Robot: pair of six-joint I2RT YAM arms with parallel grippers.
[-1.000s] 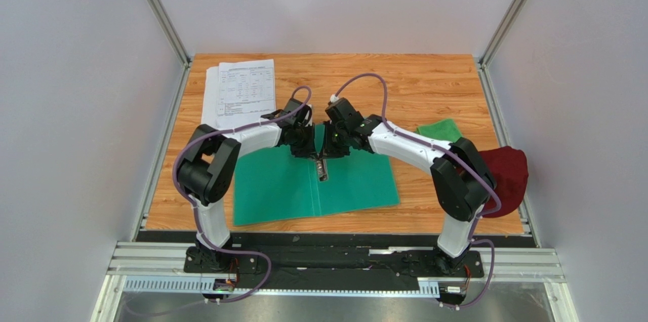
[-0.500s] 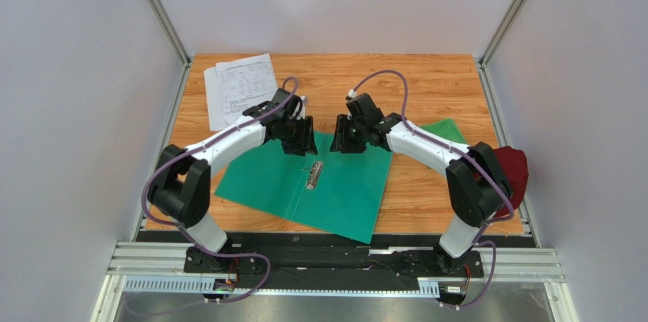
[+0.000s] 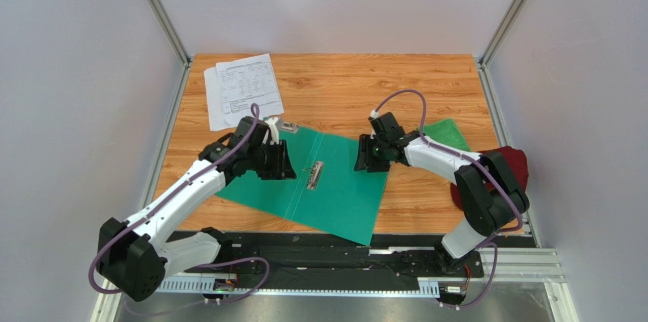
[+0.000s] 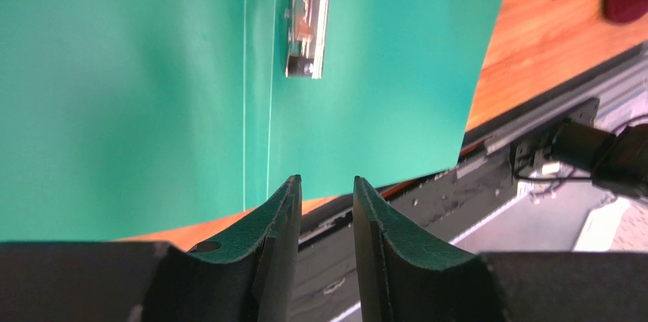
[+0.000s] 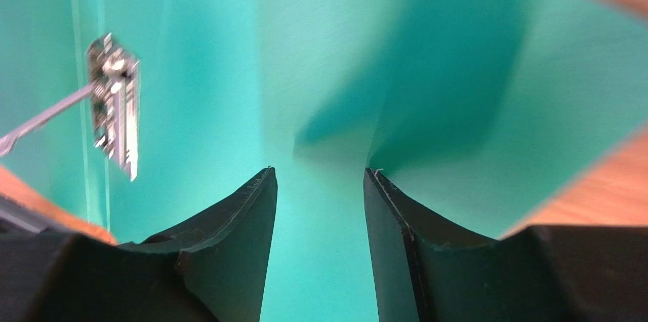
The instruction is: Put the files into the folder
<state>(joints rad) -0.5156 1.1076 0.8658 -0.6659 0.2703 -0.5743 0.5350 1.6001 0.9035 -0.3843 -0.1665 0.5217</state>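
Observation:
The teal-green folder (image 3: 335,193) lies open and flat on the wooden table, turned at an angle, with its metal clip (image 3: 314,175) at the spine. My left gripper (image 3: 285,161) hovers over the folder's left half, open and empty. My right gripper (image 3: 363,156) is at the folder's upper right edge, also open and empty. The left wrist view shows the folder (image 4: 152,71) and the clip (image 4: 308,18) beyond my left gripper (image 4: 325,181). Teal folder (image 5: 319,56) fills the right wrist view around my right gripper (image 5: 319,174). The files (image 3: 242,90), printed white sheets, lie at the back left.
A small bright green cloth (image 3: 445,134) lies right of the folder. A dark red object (image 3: 511,170) sits at the table's right edge. Grey walls and metal posts enclose the table. A metal rail (image 3: 335,261) runs along the front.
Both grippers were shut together at the folder's clip a second ago. They have opened and drawn apart, left arm swinging left. The folder has turned askew.

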